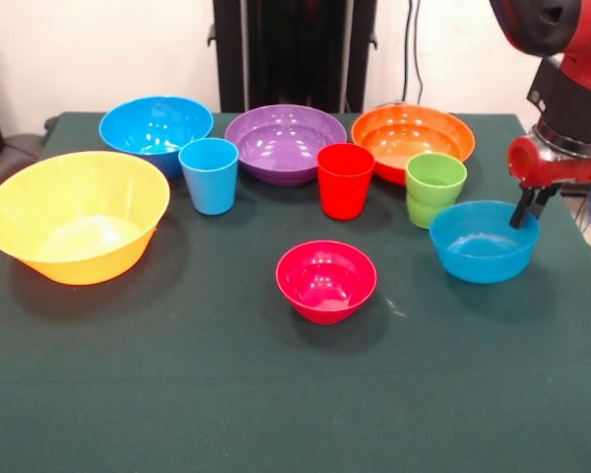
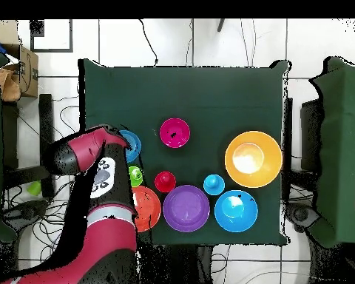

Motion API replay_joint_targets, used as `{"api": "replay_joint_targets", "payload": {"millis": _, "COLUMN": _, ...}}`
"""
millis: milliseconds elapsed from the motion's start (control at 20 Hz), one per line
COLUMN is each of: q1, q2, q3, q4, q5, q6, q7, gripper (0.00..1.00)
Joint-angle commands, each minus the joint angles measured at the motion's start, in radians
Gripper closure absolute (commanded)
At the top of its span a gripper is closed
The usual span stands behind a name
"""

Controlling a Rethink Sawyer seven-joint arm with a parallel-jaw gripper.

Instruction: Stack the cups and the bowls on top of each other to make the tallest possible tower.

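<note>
My gripper (image 1: 528, 209) hangs at the far right rim of the small blue bowl (image 1: 483, 246), which rests on the table. Two green cups (image 1: 434, 187), one inside the other, stand just beside that bowl. The small magenta bowl (image 1: 325, 281) sits alone in the middle. The red cup (image 1: 345, 182) and light blue cup (image 1: 209, 177) stand upright in front of a back row of the large blue bowl (image 1: 156, 123), purple bowl (image 1: 284, 138) and red-orange bowl (image 1: 414, 133). The very large yellow-orange bowl (image 1: 39, 246) sits at the left. Nothing else is stacked.
A dark green cloth (image 1: 276, 414) covers the table. In the overhead view my arm (image 2: 84, 155) reaches in over the table's left edge and covers part of the small blue bowl (image 2: 132, 144). Cables and chairs surround the table.
</note>
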Motion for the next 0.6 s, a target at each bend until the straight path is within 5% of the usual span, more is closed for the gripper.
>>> {"api": "replay_joint_targets", "payload": {"millis": 50, "q1": -0.037, "q2": -0.066, "q3": 0.05, "q4": 0.036, "q5": 0.012, "q6": 0.033, "q7": 0.041, "gripper": 1.0}}
{"api": "replay_joint_targets", "payload": {"millis": 600, "q1": -0.192, "q2": -0.174, "q3": 0.096, "q4": 0.099, "q5": -0.05, "q6": 0.121, "q7": -0.208, "gripper": 1.0}}
